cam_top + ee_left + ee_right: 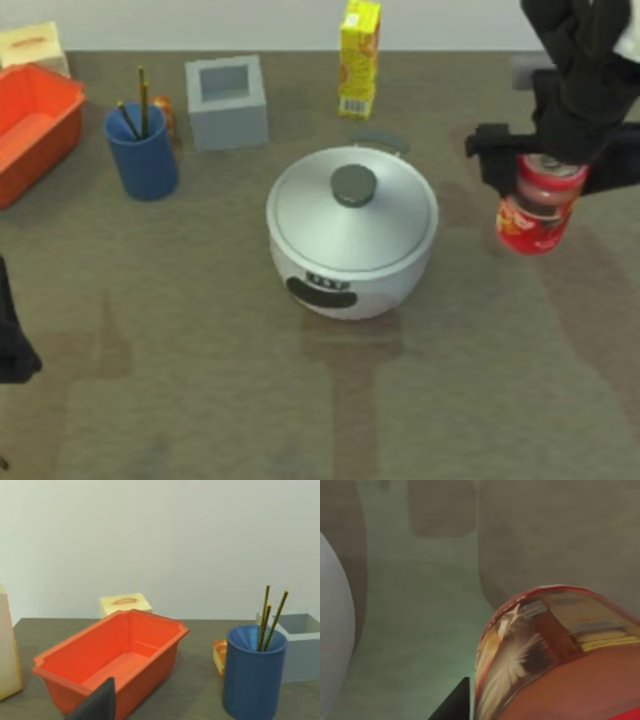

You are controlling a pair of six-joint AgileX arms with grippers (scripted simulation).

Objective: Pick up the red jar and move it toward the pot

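Observation:
The red jar [538, 210] hangs tilted above the table to the right of the pot [352, 232], apart from it. My right gripper [548, 165] is shut on the jar's upper part from above. The right wrist view shows the jar [560, 655] at the lower right, its shiny red top close up, with one dark fingertip [457, 705] beside it and the pot's pale wall [332, 630] at the frame's edge. The silver-grey pot stands mid-table with its domed lid and dark knob on. My left gripper [10, 345] is parked at the table's left edge, open and holding nothing.
A tall yellow carton [359, 58] stands behind the pot. At the back left are a grey open box [227, 100], a blue cup with sticks [145, 150], an orange bin [30, 125] and a cream box [32, 45]. The left wrist view faces the bin [115, 655] and cup [252, 675].

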